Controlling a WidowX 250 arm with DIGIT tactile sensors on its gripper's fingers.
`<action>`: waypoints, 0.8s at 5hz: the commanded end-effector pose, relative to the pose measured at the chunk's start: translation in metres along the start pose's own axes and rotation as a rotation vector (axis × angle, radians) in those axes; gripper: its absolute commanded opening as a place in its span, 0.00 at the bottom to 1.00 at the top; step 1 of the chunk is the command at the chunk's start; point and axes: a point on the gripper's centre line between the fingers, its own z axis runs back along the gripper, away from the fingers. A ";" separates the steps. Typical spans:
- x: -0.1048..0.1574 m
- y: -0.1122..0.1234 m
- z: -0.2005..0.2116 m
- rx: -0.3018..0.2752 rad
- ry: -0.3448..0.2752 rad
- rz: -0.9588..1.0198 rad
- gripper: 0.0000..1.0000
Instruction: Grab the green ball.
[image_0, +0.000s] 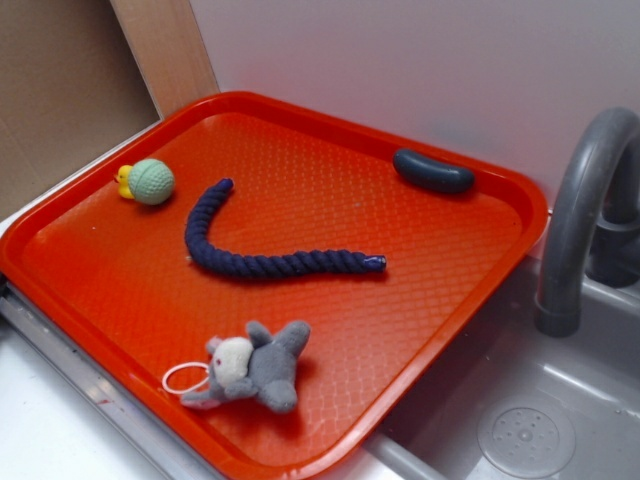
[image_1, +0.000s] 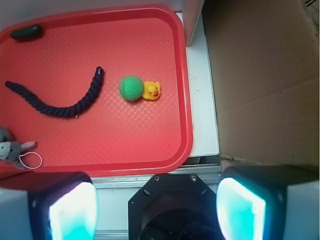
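Ball: green ball (image_1: 131, 88) lies on the red tray (image_1: 180, 75), touching the yellow duck (image_1: 151, 90) — not grabbed yet.
Pincer: pincer (image_1: 157, 202) spread apart, empty, well apart from the ball — approach and closing are left.

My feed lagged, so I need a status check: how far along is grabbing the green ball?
Nothing looks done yet. The green ball sits on the red tray, touching the yellow duck. The tool is open and empty, its fingers at the bottom of the wrist view, outside the tray's rim and far from the ball. Left: approach, descend over the ball, close without catching the duck.
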 end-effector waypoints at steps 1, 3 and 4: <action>0.000 0.000 0.000 0.000 0.000 0.000 1.00; 0.010 -0.019 -0.010 -0.016 -0.021 0.343 1.00; 0.018 -0.022 -0.018 -0.018 -0.031 0.567 1.00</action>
